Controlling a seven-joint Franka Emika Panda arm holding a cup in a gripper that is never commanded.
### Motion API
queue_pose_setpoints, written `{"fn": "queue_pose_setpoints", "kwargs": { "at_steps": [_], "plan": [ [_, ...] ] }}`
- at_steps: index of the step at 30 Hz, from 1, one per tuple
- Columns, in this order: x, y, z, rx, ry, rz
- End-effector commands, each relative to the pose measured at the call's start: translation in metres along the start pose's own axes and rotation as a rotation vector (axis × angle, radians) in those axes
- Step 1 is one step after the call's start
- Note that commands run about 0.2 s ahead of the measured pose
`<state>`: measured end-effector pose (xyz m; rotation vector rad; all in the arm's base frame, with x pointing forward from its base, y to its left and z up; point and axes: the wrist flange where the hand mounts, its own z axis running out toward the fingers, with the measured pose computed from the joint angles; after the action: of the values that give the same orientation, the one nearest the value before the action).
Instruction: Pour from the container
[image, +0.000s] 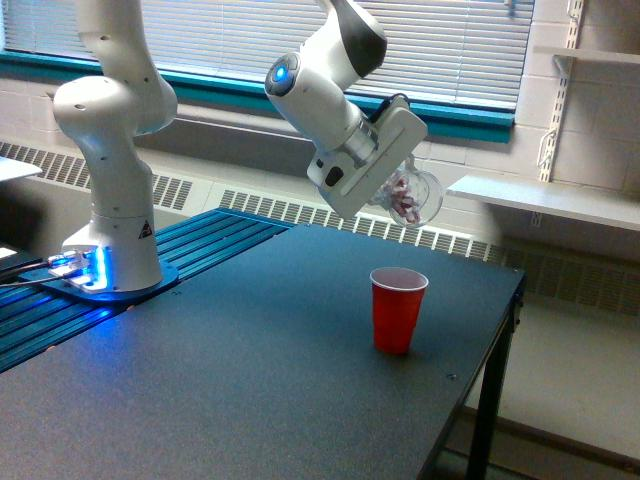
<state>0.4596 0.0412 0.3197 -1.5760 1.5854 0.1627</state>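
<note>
The container (408, 197), a clear cup with pinkish-white pieces seen through its wall, is held clamped in the gripper (393, 192). It is carried well above the red cup (397, 309), roughly over it and slightly toward the exterior view's right. Its long axis is tilted far from upright. No pieces are seen falling. Further tipping, with the mouth kept over the red cup, is judged to be needed.
</note>
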Motion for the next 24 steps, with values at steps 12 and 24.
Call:
{"fn": "queue_pose_setpoints", "kwargs": {
  "at_steps": [12, 24],
  "plan": [
    [-0.011, 0.001, 0.013, 0.029, -0.053, 0.026],
    [-0.023, 0.007, 0.02, 0.03, -0.078, 0.032]
  ]
}}
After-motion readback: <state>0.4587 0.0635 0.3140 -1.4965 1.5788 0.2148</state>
